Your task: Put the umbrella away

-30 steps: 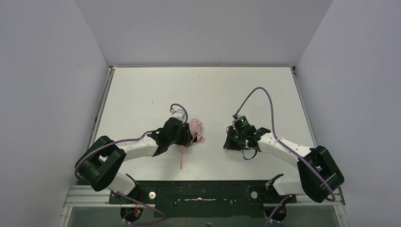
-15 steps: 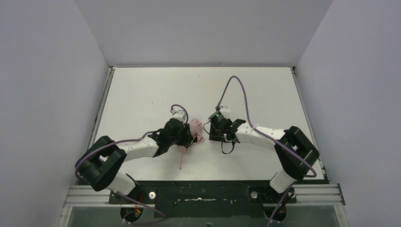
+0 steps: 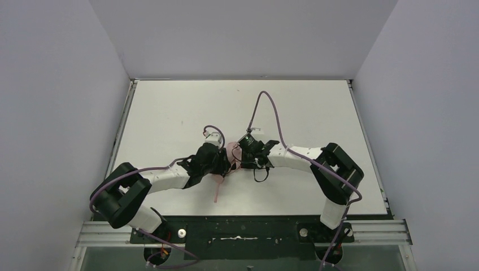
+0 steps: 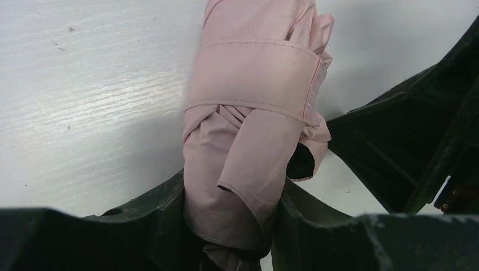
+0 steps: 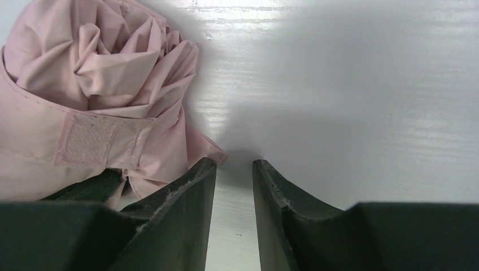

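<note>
The pale pink umbrella (image 3: 233, 150) lies folded on the white table (image 3: 169, 113), its thin pink strap (image 3: 216, 191) trailing toward the near edge. My left gripper (image 3: 225, 162) is shut on the umbrella (image 4: 248, 113), both fingers pressed into the bundled fabric below the wrap band (image 4: 254, 73). My right gripper (image 3: 240, 156) sits low at the umbrella's right side. In the right wrist view its jaws (image 5: 234, 164) stand a narrow gap apart with only bare table between them, the left finger (image 5: 192, 192) touching the edge of the umbrella (image 5: 96, 68). The band's velcro patch (image 5: 85, 141) faces this camera.
Grey walls enclose the table on the left, back and right. The right arm's black wrist (image 4: 418, 147) fills the right side of the left wrist view, close to the umbrella. Purple cables (image 3: 271, 107) loop above both arms.
My right arm has swung left across the table up against the umbrella, and its jaws have parted a little. The left gripper and the umbrella have stayed put.
</note>
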